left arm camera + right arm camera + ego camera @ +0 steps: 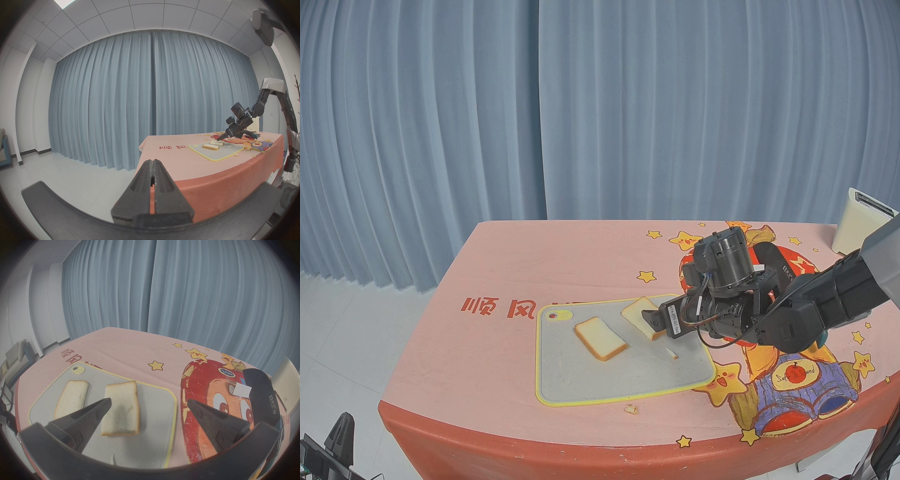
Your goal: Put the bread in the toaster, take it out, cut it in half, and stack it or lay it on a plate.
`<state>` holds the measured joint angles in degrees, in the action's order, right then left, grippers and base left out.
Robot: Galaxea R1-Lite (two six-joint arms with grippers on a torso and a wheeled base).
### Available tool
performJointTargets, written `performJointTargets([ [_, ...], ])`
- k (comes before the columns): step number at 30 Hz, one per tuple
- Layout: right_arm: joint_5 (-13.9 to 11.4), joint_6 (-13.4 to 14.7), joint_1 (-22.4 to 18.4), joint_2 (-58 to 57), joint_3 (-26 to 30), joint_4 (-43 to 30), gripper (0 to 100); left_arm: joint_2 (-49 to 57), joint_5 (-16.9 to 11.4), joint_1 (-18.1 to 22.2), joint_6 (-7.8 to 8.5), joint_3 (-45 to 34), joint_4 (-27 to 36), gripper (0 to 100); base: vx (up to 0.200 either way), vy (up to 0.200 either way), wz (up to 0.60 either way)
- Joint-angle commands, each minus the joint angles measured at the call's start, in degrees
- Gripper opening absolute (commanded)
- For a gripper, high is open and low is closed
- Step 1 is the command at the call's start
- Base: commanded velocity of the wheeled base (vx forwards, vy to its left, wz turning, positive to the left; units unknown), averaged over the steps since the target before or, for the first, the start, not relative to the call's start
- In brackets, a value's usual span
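Right gripper point(148, 401) wide open, empty, over right bread half point(121, 408) on cutting board point(156, 430); left bread half point(72, 397) just beside; left gripper point(152, 168) closed, empty, left of table point(187, 162).

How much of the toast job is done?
The cutting looks done: the left bread half and the right bread half lie apart on the cutting board. Right now the right gripper hangs open by the right bread half, holding nothing. Left to do: stack them or lay them on a plate.
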<state>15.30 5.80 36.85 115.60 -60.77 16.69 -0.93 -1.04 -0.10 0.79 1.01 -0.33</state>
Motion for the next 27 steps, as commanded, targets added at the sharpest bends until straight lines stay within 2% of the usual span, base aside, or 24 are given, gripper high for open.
performJointTargets([
  [1, 0.52, 0.0, -0.47, -0.47, 0.48, 0.01, 100, -0.04, -0.02, 0.01, 0.0, -1.01, -0.02, 0, 0.0, 0.0, 0.0],
  [11, 1.31, -0.09, -1.52, -0.47, 2.41, 0.1, 100, -0.04, 0.07, 0.01, 0.0, -1.01, -0.02, 0, 0.0, 0.0, 0.0],
  [27, 1.4, -0.09, -2.31, -0.55, 1.0, 0.63, 100, -0.04, 0.07, 0.01, 0.0, -1.01, -0.02, 0, 0.0, 0.0, 0.0],
])
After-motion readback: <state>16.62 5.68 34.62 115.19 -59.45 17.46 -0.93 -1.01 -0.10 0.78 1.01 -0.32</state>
